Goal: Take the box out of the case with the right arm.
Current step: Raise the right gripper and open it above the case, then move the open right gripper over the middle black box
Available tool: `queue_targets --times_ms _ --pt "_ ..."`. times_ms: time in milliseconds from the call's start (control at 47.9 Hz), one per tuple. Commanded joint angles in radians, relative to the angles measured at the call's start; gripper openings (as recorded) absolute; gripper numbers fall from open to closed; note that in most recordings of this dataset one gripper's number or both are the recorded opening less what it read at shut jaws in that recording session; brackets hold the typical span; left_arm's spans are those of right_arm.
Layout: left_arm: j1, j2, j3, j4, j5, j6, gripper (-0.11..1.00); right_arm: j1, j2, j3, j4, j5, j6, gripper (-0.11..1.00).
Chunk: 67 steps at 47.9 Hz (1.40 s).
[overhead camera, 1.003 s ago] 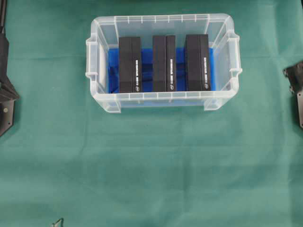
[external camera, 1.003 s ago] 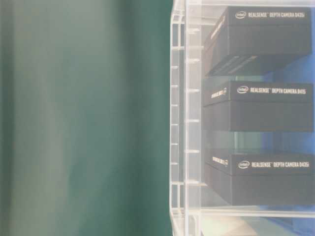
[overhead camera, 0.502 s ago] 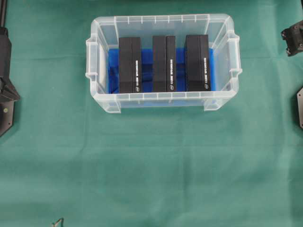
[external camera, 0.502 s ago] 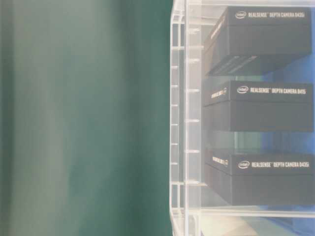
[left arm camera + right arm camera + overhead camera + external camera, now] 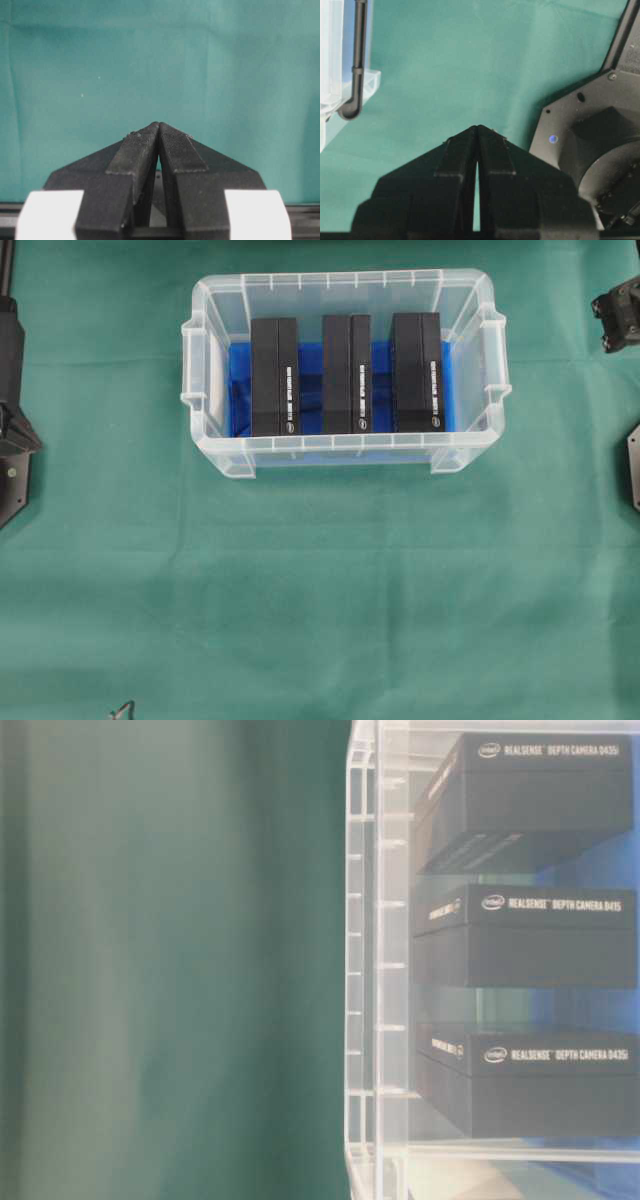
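Against the frame a second ago, the overhead view shows one change: the black part of the right arm (image 5: 620, 312) now sits at the upper right edge of the frame, where before it lay lower on that edge, beside the case's right end. The clear rectangular plastic case (image 5: 345, 453) with its blue floor lining, and the three boxes in it, have not shifted.

In the right wrist view the right end effector (image 5: 477, 131) is clenched, its pointed black fingertips meeting over bare green cloth and grasping nothing. A corner of the case (image 5: 335, 60) shows at the upper left of that frame, cut off by the edge. The left end effector (image 5: 159, 127) is likewise clenched and empty, above the green cloth-covered desk (image 5: 160, 60).

Most of both arms lies outside the overhead frame; only black pieces show at the left and right edges. The table-level view is blurred over its left half and cuts the case off at the right.

The three black rectangular cardboard boxes, left box (image 5: 274, 377), middle box (image 5: 346, 373) and right box (image 5: 417, 371), stand side by side inside the case in the upper middle of the overhead frame, apart from one another. Each has its long axis running from the top to the bottom of the frame, across the case's long axis, with white lettering along one face.
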Motion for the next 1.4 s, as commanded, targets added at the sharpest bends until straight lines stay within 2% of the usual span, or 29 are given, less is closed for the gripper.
queue_targets --times_ms 0,84,167,293,376,1003,1254,1379 --pt "-0.003 -0.002 -0.028 0.002 -0.002 0.002 0.00 -0.005 -0.002 -0.023 -0.002 -0.003 0.005 0.05" --pt "-0.003 0.000 -0.028 0.002 -0.002 0.002 0.00 -0.005 0.000 -0.023 -0.005 -0.002 0.015 0.18" --pt "-0.003 -0.002 -0.028 0.002 -0.002 0.002 0.00 -0.005 0.000 -0.020 -0.006 -0.002 0.051 0.42" --pt "-0.003 0.000 -0.028 0.002 -0.002 0.002 0.00 -0.005 0.002 -0.015 -0.006 0.000 0.069 0.79" --pt "-0.003 -0.002 -0.028 0.002 -0.002 0.000 0.00 -0.005 0.002 -0.015 -0.006 0.000 0.074 0.94" --pt "-0.003 0.003 -0.035 0.003 0.060 0.000 0.00 -0.003 0.009 -0.025 0.003 0.014 0.075 0.92" --pt "-0.003 0.006 -0.037 0.005 0.060 -0.002 0.00 0.012 0.126 -0.080 0.028 -0.060 0.078 0.92" --pt "-0.003 0.014 -0.040 0.005 0.060 -0.002 0.00 0.035 0.225 -0.147 0.029 -0.094 0.115 0.92"
